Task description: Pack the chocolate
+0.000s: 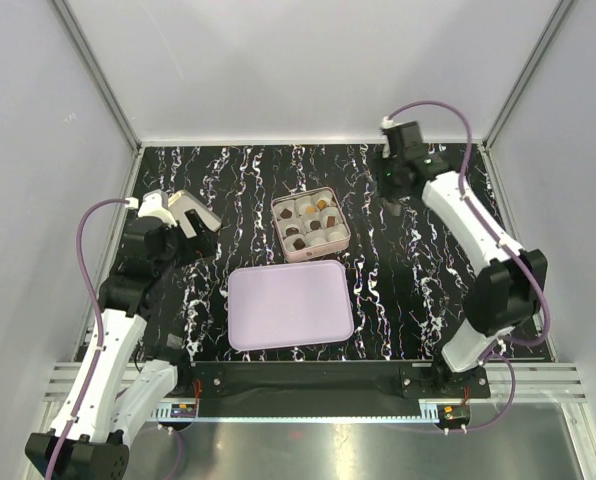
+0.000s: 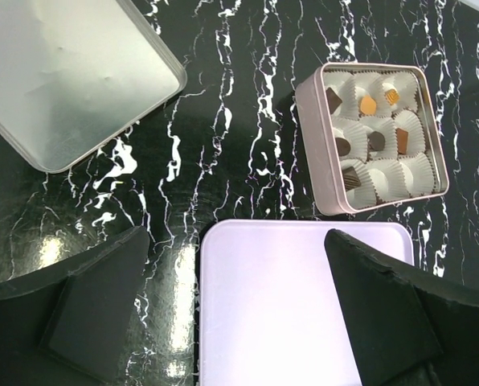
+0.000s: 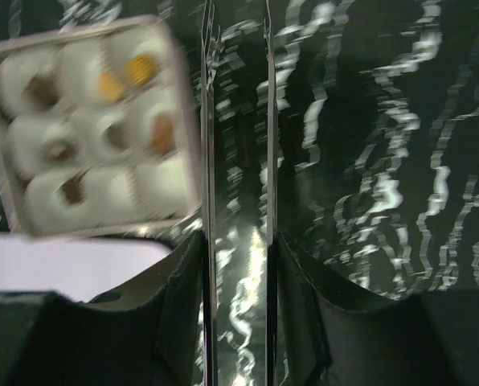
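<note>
Several tiny chocolate pieces, dark brown (image 2: 343, 146) and orange-tan (image 2: 368, 104), sit in white paper cups inside the square pink tin (image 1: 343, 232), also in the left wrist view (image 2: 310, 137) and, blurred, in the right wrist view (image 3: 190, 121). My left gripper (image 2: 239, 265) is wide open and empty, hovering to the left of the flat pink tray (image 2: 288, 322), left of the tin in the top view (image 1: 183, 218). My right gripper (image 3: 238, 241) is shut on thin metal tweezers (image 3: 209, 161), whose blades point past the tin's right side. It hangs right of the tin (image 1: 393, 198).
A silver tin lid (image 2: 71, 72) lies on the black marbled table to the left of the tin, under my left arm. The pink tray (image 1: 290, 305) lies just in front of the tin. Grey walls enclose the table on three sides.
</note>
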